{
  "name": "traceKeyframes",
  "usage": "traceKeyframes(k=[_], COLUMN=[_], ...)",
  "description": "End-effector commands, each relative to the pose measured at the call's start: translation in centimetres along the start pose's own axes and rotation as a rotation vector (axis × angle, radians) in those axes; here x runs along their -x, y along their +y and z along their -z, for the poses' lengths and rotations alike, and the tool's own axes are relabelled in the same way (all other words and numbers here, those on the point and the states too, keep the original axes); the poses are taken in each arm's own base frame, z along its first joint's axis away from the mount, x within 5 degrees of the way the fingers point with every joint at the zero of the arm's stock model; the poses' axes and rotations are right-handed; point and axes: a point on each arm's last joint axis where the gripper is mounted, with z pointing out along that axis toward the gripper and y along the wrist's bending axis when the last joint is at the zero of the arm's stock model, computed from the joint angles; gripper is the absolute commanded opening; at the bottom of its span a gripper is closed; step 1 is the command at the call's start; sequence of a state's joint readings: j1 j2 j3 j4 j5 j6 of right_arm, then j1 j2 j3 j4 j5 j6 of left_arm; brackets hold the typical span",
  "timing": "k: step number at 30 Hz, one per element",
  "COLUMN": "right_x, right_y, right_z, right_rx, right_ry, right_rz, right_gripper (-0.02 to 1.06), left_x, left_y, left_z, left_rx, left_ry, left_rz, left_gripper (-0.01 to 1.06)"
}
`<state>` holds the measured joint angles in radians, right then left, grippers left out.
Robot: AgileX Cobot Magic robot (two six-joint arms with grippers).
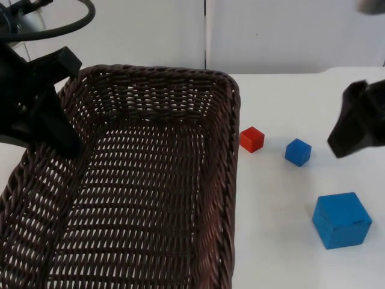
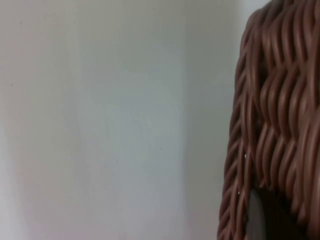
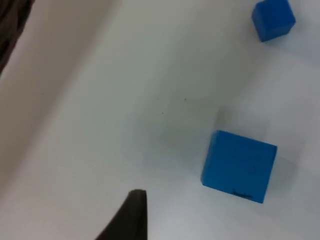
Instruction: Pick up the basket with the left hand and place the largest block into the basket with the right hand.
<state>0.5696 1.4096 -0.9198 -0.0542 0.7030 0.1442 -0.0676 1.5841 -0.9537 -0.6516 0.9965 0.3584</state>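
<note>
A dark brown wicker basket (image 1: 222, 150) hangs tilted and close under the top camera, covering the table's left half. My left gripper (image 1: 57, 129) is shut on its left rim, and the left wrist view looks along the woven rim (image 2: 270, 130). The largest block, a big blue cube (image 1: 341, 220) (image 3: 239, 166), rests on the table at the right, outside the basket. My right gripper (image 1: 344, 141) hovers above and behind that cube, apart from it.
A small blue cube (image 1: 298, 152) (image 3: 273, 19) and a small red cube (image 1: 252, 139) lie between the basket's right rim and my right gripper. The white table (image 1: 277, 241) ends at the grey partition wall (image 1: 289, 36) behind.
</note>
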Motion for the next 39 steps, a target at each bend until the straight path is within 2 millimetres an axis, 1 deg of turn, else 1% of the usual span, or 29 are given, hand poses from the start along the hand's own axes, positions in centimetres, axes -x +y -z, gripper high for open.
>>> traceKeyframes(k=[1,5,7,12,13,17,18,22,23,25,28,29,31,34,39], right_x=[0.4,0.6,0.6,0.6,0.6,0.4,0.4,0.0,0.0,-0.3,-0.7,-0.7,-1.2,-1.6,-1.7], right_y=[0.2,-0.1,-0.2,-0.5,-0.5,-0.4,-0.4,-0.3,-0.3,-0.3,-0.2,-0.2,-0.1,-0.5,-0.7], right_z=[-0.7,-2.4,-2.7,-4.7,-4.7,-6.5,-6.5,-8.7,-8.7,-10.1,-11.5,-11.5,-12.4,-13.4,-14.2], right_rx=[-0.013,-0.051,-0.067,-0.099,-0.099,-0.107,-0.107,-0.110,-0.110,-0.111,-0.106,-0.106,-0.097,-0.105,-0.098], right_ry=[-0.009,0.011,0.006,-0.046,-0.046,-0.016,-0.016,0.033,0.033,0.060,0.079,0.079,0.085,0.111,0.108], right_rz=[-0.004,-0.050,-0.080,-0.202,-0.202,-0.223,-0.223,-0.224,-0.224,-0.229,-0.227,-0.227,-0.232,-0.245,-0.246], right_gripper=[1.05,1.05,1.05,1.05,1.05,1.05,1.05,1.05,1.05,1.05,1.05,1.05,1.05,1.05,1.05], left_x=[-0.1,-0.1,0.0,0.1,0.1,0.1,0.1,0.1,0.1,0.1,0.1,0.1,0.1,0.1,0.1], left_y=[-0.5,-0.5,-0.5,-0.5,-0.5,-0.5,-0.5,-0.5,-0.5,-0.5,-0.5,-0.5,-0.5,-0.5,-0.4], left_z=[0.4,0.4,0.4,0.4,0.4,0.4,0.4,0.4,0.4,0.4,0.4,0.4,0.4,0.4,0.4], left_rx=[-0.035,-0.034,-0.032,-0.026,-0.026,-0.026,-0.026,-0.026,-0.026,-0.026,-0.026,-0.026,-0.026,-0.026,-0.025], left_ry=[-0.016,-0.015,-0.019,-0.030,-0.030,-0.030,-0.030,-0.030,-0.030,-0.030,-0.030,-0.030,-0.030,-0.030,-0.032], left_rz=[0.011,0.010,0.010,0.009,0.009,0.009,0.009,0.009,0.009,0.009,0.009,0.009,0.009,0.009,0.009], left_gripper=[0.00,0.00,0.00,0.00,0.00,0.00,0.00,0.00,0.00,0.00,0.00,0.00,0.00,0.00,0.00])
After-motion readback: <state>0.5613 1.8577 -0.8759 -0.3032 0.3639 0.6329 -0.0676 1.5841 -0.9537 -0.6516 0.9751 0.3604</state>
